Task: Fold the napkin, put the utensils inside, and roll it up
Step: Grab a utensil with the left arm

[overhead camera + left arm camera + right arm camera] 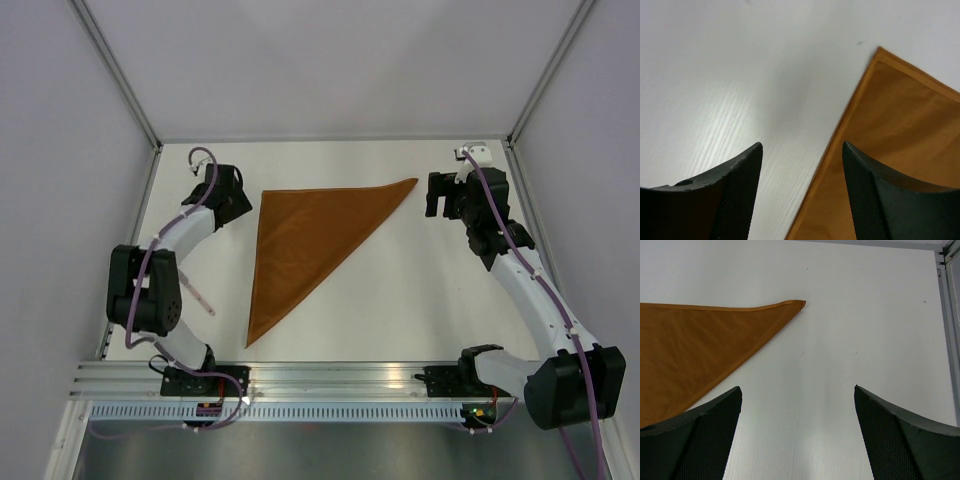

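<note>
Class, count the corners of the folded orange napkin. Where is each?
3. The napkin is a triangle: one corner far left beside the left gripper, one far right near the right gripper, one at the near end.

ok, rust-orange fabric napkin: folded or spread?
Folded. The rust-orange fabric napkin lies as a flat triangle on the white table, not an open square.

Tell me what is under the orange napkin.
The napkin, folded into a triangle, lies flat on the white table, which shows all around its edges. Nothing pokes out from beneath. Anything directly under the cloth or between its layers is covered.
</note>
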You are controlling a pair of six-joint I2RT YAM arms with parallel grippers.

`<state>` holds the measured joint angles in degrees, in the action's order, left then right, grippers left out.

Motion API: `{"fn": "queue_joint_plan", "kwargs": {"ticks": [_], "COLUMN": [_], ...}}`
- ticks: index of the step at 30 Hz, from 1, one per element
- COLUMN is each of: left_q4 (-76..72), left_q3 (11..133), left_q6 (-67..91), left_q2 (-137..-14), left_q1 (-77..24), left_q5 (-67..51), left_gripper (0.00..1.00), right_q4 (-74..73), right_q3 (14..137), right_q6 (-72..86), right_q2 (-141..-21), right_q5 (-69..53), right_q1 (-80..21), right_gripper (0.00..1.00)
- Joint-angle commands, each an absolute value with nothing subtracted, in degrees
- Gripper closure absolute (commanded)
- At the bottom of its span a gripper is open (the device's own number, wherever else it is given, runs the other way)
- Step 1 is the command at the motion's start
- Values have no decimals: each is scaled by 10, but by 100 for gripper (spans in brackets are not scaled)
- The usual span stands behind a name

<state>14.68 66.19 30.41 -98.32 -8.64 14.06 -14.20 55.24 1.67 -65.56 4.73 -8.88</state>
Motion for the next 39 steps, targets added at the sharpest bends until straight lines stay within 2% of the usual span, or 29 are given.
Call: {"fn": "queue_joint_plan", "kwargs": {"ticks": [1,9,16,27,29,32,33,36,37,38,39], "left_q4": [196,337,369,347,346,339,335,332,332,333,331], "left_q3": [598,453,382,350,354,359,359,366,372,374,377], "left_q6": [397,547,576,570,567,563,562,557,553,552,551], "left_q2": [-882,-729,-707,-735,-749,-759,-768,-794,-801,-808,-815], "left_q1": [-82,-69,-42,33,39,41,41,45,45,45,44], "left_q5": [242,300,290,246,242,236,236,229,226,225,224], "left_gripper": [31,28,29,31,34,46,55,68,76,78,85], "right_q4": [-141,-145,-147,-151,-151,-151,-150,-151,-151,-151,-150], "right_q3": [565,565,566,570,570,570,570,570,570,570,570], "right_q6": [16,16,11,7,7,6,5,5,5,4,5], "right_q2": [-639,-640,-641,-645,-646,-647,-649,-652,-652,-653,-653], "right_q5": [35,18,15,12,12,12,12,13,14,14,14], "right_q1": [-91,-91,-91,-91,-91,-91,-91,-91,-91,-91,-91], "right_gripper": [2,2,2,2,2,2,2,2,2,2,2]}}
